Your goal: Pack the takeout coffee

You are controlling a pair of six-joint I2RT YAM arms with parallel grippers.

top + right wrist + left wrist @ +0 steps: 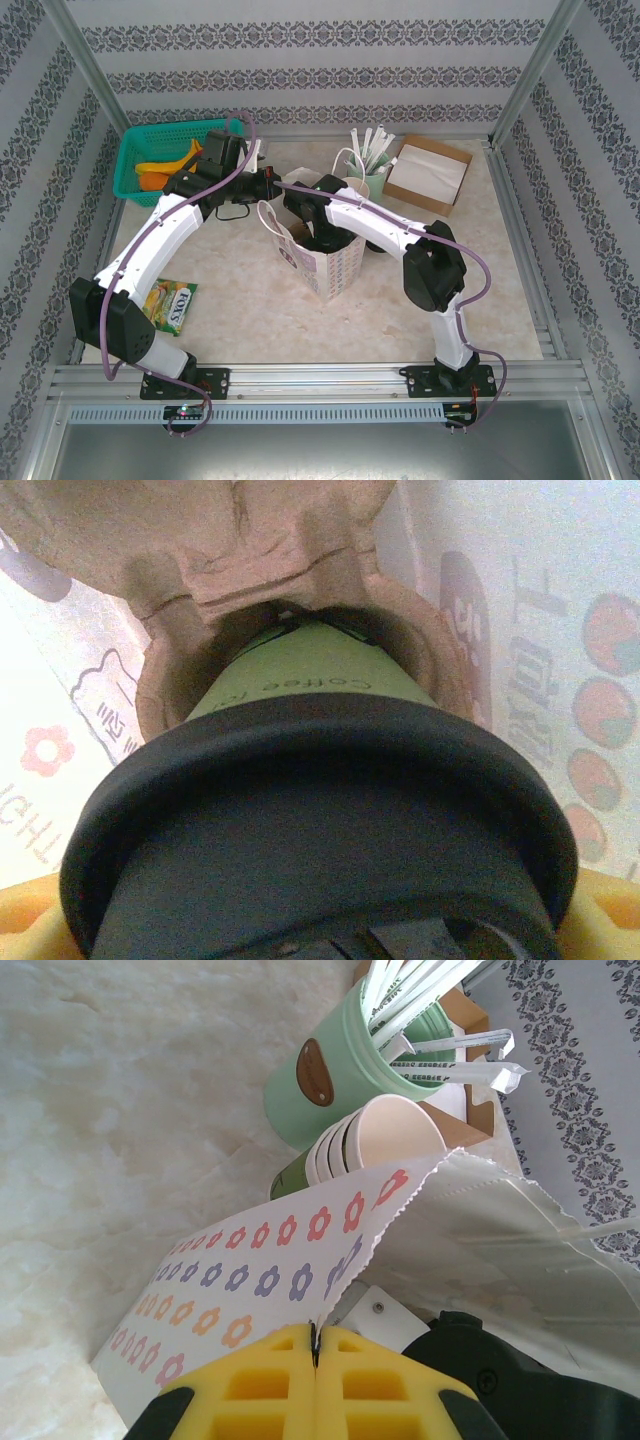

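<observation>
The pale marbled counter [250, 310] carries everything, and at its middle stands the white paper bag printed with little flowers [340, 268], upright and open at the top. My left arm [150, 250] comes to the bag's left rim, and my right arm [385, 225] bends down into its mouth from the right.

Well behind the bag to the left sits the teal plastic basket [127, 170], with yellow and orange pieces in it. Behind the bag to the right lies the shallow brown cardboard box [463, 178], lined with white paper. Between that box and the bag stands the mint-green tumbler [345, 1110], full of paper-wrapped straws [400, 1000]. Leaning against it on the bag's side is the stack of lidless cream paper cups [380, 1140]. Near the counter's front left corner, well apart from the bag, lies the flat green sweet packet [172, 305].

Inside the bag is the brown moulded pulp cup carrier [260, 540]. The takeout coffee [310, 810], a small paper cup that is green where it shows, under a round black plastic lid, stands with its base down in one of the carrier's wells.

My right fingers [25, 930], yellow, sit on either side of that lid with no gap showing, grasping it. My left fingers [260, 1390] are clenched, pinching the bag's serrated top edge [385, 1225] between them.
</observation>
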